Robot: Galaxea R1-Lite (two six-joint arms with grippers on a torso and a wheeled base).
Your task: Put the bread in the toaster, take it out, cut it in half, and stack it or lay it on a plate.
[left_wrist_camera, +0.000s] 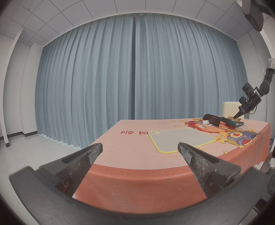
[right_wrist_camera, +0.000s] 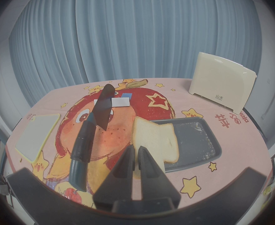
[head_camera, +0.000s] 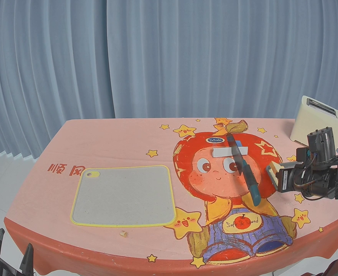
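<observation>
Hidden bits
Right gripper (right_wrist_camera: 136, 155) covers the bread (right_wrist_camera: 157, 138) edge it pinches; head view crops the left gripper (head_camera: 14, 239) at bottom left.

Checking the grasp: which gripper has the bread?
The right gripper, shut on the bread slice by the grey tray; the left gripper is open and empty.

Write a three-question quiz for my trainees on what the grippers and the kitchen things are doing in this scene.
1. True or false: the right gripper is shut on the bread.
2. Choose one. The knife lies: A on a plate; B on the tablecloth; C on the floor.
3. Fill in the gap: the left gripper, held off the table's near edge, is ____ (open or shut).

Key: 1 true; 2 B; 3 open.
</observation>
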